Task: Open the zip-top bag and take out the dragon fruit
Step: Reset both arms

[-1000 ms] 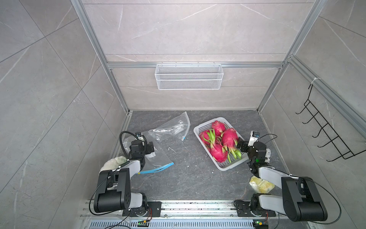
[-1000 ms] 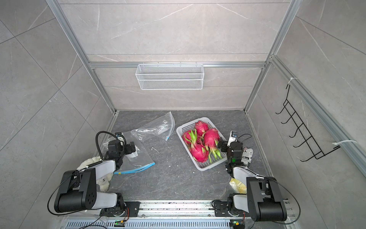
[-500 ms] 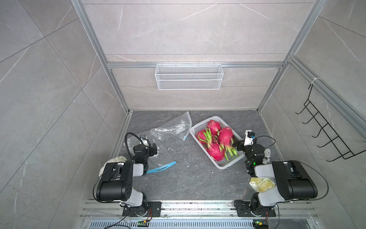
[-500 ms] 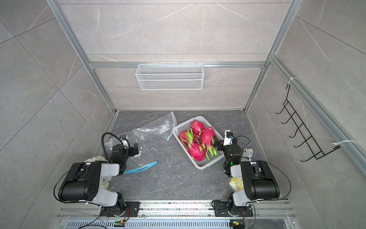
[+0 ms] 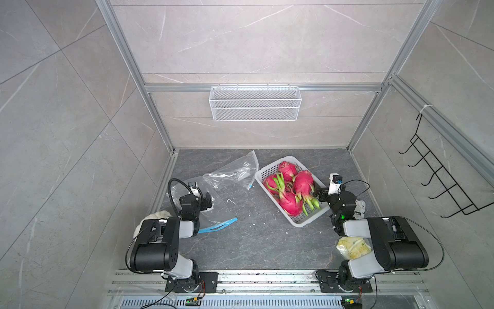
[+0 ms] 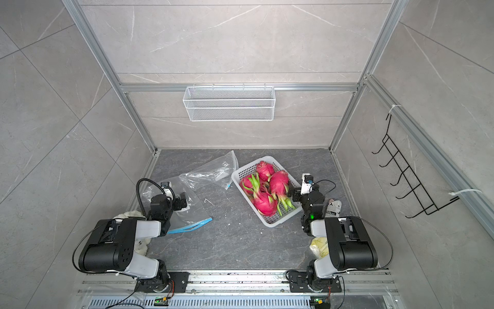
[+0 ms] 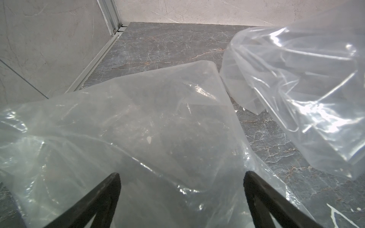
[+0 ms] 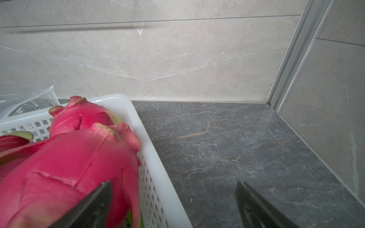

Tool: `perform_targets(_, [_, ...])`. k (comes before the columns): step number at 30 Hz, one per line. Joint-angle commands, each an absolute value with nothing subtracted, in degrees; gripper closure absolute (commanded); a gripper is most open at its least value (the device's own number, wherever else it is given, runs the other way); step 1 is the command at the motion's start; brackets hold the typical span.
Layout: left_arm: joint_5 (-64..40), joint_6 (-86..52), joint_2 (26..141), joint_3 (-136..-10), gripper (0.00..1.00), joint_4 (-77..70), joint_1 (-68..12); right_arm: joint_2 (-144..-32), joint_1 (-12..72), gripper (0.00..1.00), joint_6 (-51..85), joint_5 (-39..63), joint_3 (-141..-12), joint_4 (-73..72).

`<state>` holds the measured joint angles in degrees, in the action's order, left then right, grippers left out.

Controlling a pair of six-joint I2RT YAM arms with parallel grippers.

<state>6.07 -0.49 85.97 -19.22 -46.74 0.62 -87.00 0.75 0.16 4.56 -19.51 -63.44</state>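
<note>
A: Dark grey veined stone is laid as the floor [image 5: 254, 240], closed in on three sides by pale tiled walls [image 5: 66, 133]. Where is open room left?

B: Bare stone is left in the middle, between the zip-top bag [image 5: 219, 208] and the white basket [image 5: 300, 222], and along the front rail [image 5: 267, 278]. The far right corner behind the basket is kept bare too.

A: Where is the dragon fruit [image 5: 290, 205] found?

B: All four are piled in the basket, which is set askew to the walls. Smooth magenta skin and green pointed scales are shown against perforated white plastic.

A: And the bag?

B: It is spread flat, limp and glossy, with its blue zip edge turned toward the front. A second clear bag [image 5: 235, 171] is crumpled just beyond it, near the basket's far corner.

A: How are the grippers held?

B: The left gripper [image 7: 181, 173] is held wide apart above the flat bag. The right gripper [image 8: 173, 182] is spread as well. The basket's near wall is straddled, with one finger before a fruit and the other over bare stone. Contact cannot be told.
</note>
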Motion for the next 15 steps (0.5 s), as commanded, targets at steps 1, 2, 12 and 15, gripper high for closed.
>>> perform_targets(1, [7.0,0.4,86.0,-20.1,0.00,-49.7,0.9,-88.0,1.5,0.00,0.8,5.8,-19.1,-55.6])
perform_targets(2, [7.0,0.4,86.0,-20.0,0.00,-49.7,1.0,-88.0,1.4,0.00,0.8,5.7,-19.1,-55.5])
perform_targets(12, [6.4,0.2,86.0,-20.2,0.00,-49.2,1.3,-88.0,1.4,0.00,0.8,5.7,-19.0,-55.6])
perform_targets(15, [6.3,0.1,86.1,-20.5,0.00,-48.9,1.3,-88.0,1.4,0.00,0.8,5.7,-19.1,-55.6])
